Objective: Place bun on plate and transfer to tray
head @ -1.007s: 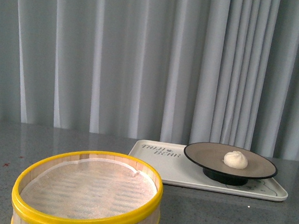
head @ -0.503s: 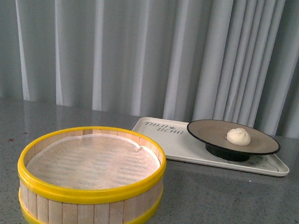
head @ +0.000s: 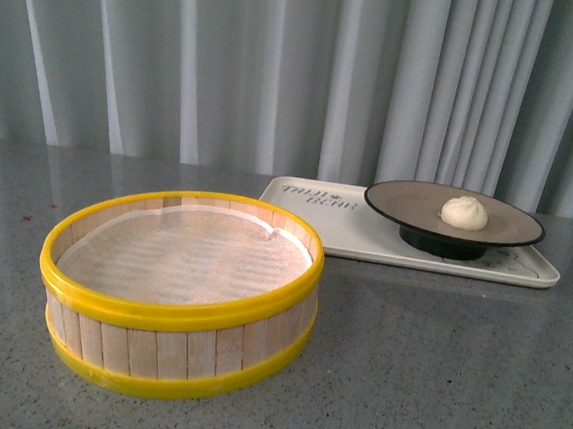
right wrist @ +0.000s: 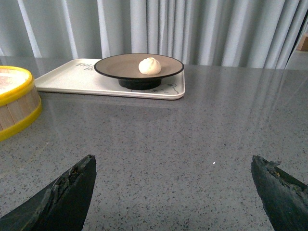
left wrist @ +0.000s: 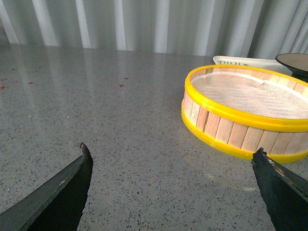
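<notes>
The cream-white bun lies on the beige plate with a black rim, which stands on the cream-white tray at the back right. In the right wrist view the bun sits on the plate on the tray, far ahead of my right gripper, which is open and empty over bare table. My left gripper is open and empty, low over the table beside the steamer basket. Neither gripper shows in the front view.
The yellow-rimmed wooden-slat steamer basket stands at the front left, lined with white paper and with nothing in it. Its edge shows in the right wrist view. A grey speckled table and grey curtains lie behind.
The front view has tilted: the basket, tray and plate sit higher in the picture and more of the table's near part shows. The bun, plate and tray keep their places relative to one another.
</notes>
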Robot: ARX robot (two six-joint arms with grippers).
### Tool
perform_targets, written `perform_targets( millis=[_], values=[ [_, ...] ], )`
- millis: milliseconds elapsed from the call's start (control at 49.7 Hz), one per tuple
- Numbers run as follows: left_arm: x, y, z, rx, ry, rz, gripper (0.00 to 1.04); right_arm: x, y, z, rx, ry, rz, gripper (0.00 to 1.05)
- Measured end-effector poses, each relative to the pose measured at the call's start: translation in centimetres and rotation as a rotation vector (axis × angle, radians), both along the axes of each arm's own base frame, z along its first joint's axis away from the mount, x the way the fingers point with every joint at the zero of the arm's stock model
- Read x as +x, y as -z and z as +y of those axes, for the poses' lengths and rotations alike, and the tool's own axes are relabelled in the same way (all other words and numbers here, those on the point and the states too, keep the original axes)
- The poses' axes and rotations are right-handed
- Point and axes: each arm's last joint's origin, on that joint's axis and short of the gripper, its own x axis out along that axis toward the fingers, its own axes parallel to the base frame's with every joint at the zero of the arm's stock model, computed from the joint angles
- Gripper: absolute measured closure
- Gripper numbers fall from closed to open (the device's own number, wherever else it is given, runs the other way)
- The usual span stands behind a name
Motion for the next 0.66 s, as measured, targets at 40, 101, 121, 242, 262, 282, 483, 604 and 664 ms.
perform_targets(
  millis=[40, 101, 121, 242, 262, 282, 483, 604, 664],
  values=[
    [0.00, 0.00, 0.00, 0.000, 0.000, 0.000, 0.07, 0.00, 0.00, 0.00, 0.000, 0.000, 0.000, 0.09],
    [0.00, 0.00, 0.00, 0.000, 0.000, 0.000, 0.07, 0.00, 0.00, 0.00, 0.000, 0.000, 0.000, 0.09],
    [0.00, 0.00, 0.00, 0.000, 0.000, 0.000, 0.07, 0.00, 0.00, 0.00, 0.000, 0.000, 0.000, 0.09],
    [0.00, 0.00, 0.00, 0.000, 0.000, 0.000, 0.07, 0.00, 0.00, 0.00, 0.000, 0.000, 0.000, 0.09],
    [0.00, 0.00, 0.00, 0.000, 0.000, 0.000, 0.07, 0.00, 0.00, 0.00, 0.000, 0.000, 0.000, 0.09],
    [0.00, 0.00, 0.00, 0.000, 0.000, 0.000, 0.07, 0.00, 0.00, 0.00, 0.000, 0.000, 0.000, 0.09],
    [0.00, 0.00, 0.00, 0.000, 0.000, 0.000, 0.07, 0.00, 0.00, 0.00, 0.000, 0.000, 0.000, 0.09],
    [0.00, 0.00, 0.00, 0.000, 0.000, 0.000, 0.07, 0.00, 0.00, 0.00, 0.000, 0.000, 0.000, 0.09],
    [0.00, 0.00, 0.00, 0.000, 0.000, 0.000, 0.07, 0.00, 0.00, 0.00, 0.000, 0.000, 0.000, 0.09]
  ],
)
